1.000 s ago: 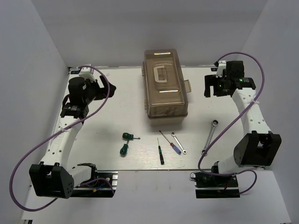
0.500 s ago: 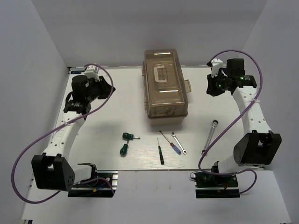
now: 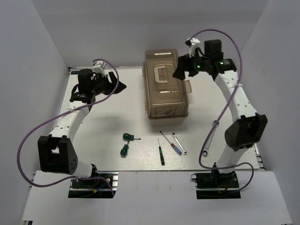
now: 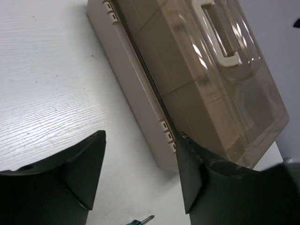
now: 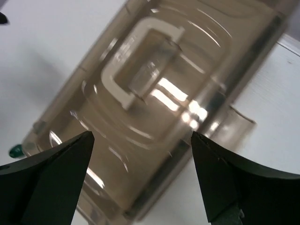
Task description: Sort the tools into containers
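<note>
Your right gripper (image 5: 140, 136) hangs over the toolbox (image 3: 165, 98), its fingers (image 5: 47, 178) spread apart. Your left gripper (image 4: 140, 138), fingers (image 4: 70, 173) apart too, hangs left of the toolbox.

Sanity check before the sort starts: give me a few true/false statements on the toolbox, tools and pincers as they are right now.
1. The toolbox is shut. True.
2. The dark screwdriver is inside the toolbox. False: it lies on the table, on the near side of the toolbox.
3. The left pincer is open and holds nothing. True.
4. The right pincer is clamped on the handle. False: it is open and hovers over the toolbox, gripping nothing.
</note>
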`<state>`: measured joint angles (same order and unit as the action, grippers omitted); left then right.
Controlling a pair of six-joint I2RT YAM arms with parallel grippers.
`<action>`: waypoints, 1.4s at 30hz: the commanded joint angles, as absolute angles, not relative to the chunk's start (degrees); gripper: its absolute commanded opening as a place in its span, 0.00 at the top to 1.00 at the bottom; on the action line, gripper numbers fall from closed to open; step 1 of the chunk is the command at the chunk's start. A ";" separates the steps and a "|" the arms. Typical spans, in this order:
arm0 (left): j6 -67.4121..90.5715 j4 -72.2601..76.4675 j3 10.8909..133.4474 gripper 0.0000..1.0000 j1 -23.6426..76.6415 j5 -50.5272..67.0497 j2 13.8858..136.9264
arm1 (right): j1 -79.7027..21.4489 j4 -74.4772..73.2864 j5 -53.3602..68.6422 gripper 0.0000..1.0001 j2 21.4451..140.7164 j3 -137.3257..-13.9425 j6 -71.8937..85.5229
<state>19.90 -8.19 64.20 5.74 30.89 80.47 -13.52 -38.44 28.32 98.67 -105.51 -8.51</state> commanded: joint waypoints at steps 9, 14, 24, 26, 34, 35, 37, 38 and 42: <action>21.53 -5.01 67.50 0.26 5.89 36.12 82.79 | -26.79 -32.08 19.28 0.29 115.47 -124.18 12.03; 21.53 -5.01 66.97 0.26 5.89 36.12 82.79 | -28.21 -32.78 11.97 0.34 117.33 -125.07 17.22; 22.06 -3.78 66.97 0.26 5.89 36.65 83.32 | -28.56 -34.36 7.64 0.38 115.84 -122.17 20.30; 22.58 -3.17 67.50 0.26 5.89 36.65 83.85 | -28.39 -34.89 8.52 0.39 115.84 -121.38 21.17; 22.59 -3.77 71.45 0.26 5.89 37.18 84.99 | -28.39 -36.74 8.97 0.48 115.40 -117.86 22.33; 22.07 -3.78 71.45 0.26 5.89 37.18 84.99 | -28.21 -37.17 8.18 0.48 115.40 -117.69 22.85; 22.06 -3.78 72.07 0.26 5.89 37.18 85.52 | -28.21 -38.31 7.56 0.48 115.14 -117.60 23.46; 22.06 -3.78 72.59 0.26 5.89 37.18 85.52 | -28.30 -38.41 7.47 0.48 114.96 -117.16 24.60; 22.06 -3.78 73.12 0.26 5.89 37.71 85.52 | -27.95 -39.99 10.27 0.48 115.05 -116.28 26.98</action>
<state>22.52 -4.25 70.78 5.74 36.12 86.02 -28.45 -35.05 9.10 116.77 -118.13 24.18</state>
